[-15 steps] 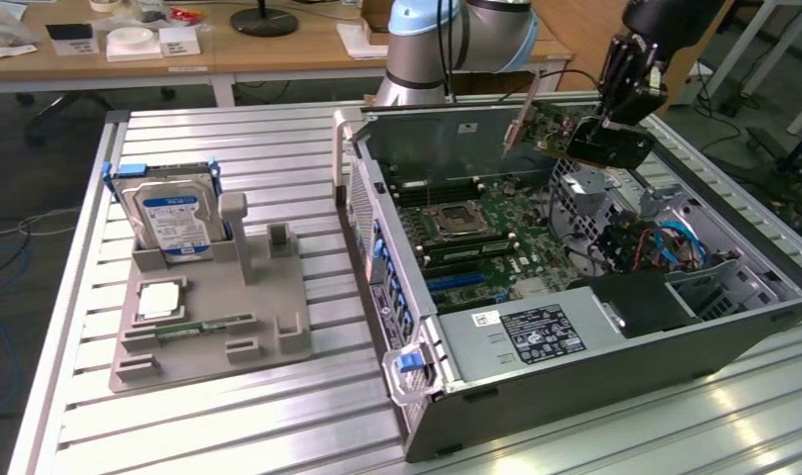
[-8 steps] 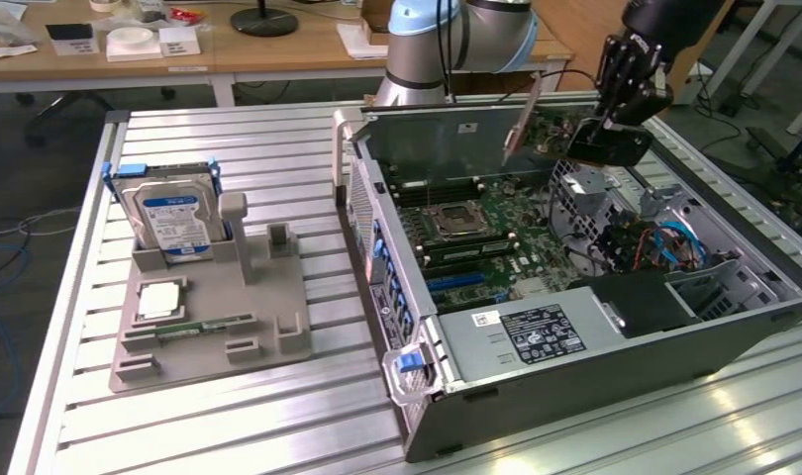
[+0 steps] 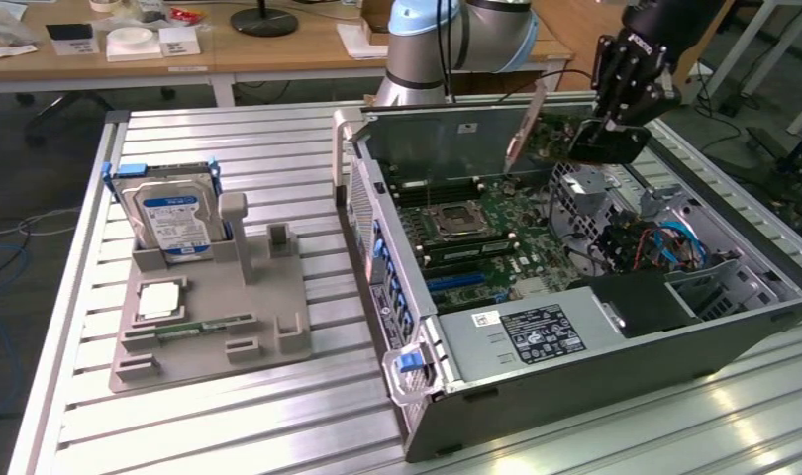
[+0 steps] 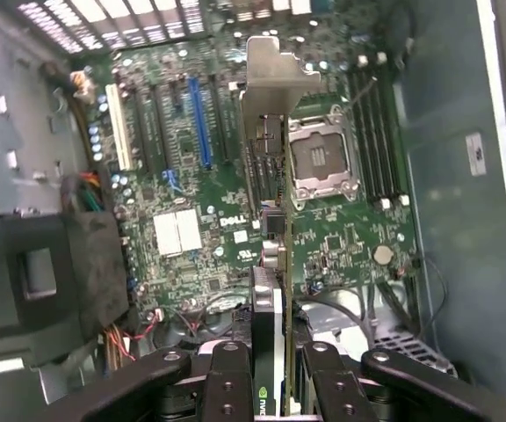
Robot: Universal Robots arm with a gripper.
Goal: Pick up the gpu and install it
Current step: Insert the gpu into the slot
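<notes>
The step in hand, as I judge it, is carrying the gpu (image 3: 544, 134) over the open computer case (image 3: 718, 327) toward a slot; doing it well means holding the card upright and level, with its lower edge parallel to the blue slot (image 4: 198, 123) on the motherboard (image 4: 191, 229) and its silvery bracket (image 4: 271, 79) facing the case's slotted rear wall; any tilt risks a jam. In the exterior view the card hangs at about one o'clock from the CPU socket (image 3: 456, 216), clear above the board and touching nothing. The pincer (image 3: 610, 124) is clenched narrowly on the card's thin body, a finger (image 4: 227, 378) on each face, gripping the end away from the bracket. At nine o'clock on the table (image 3: 243, 416), the hard drive (image 3: 170, 213) stands in its holder.
</notes>
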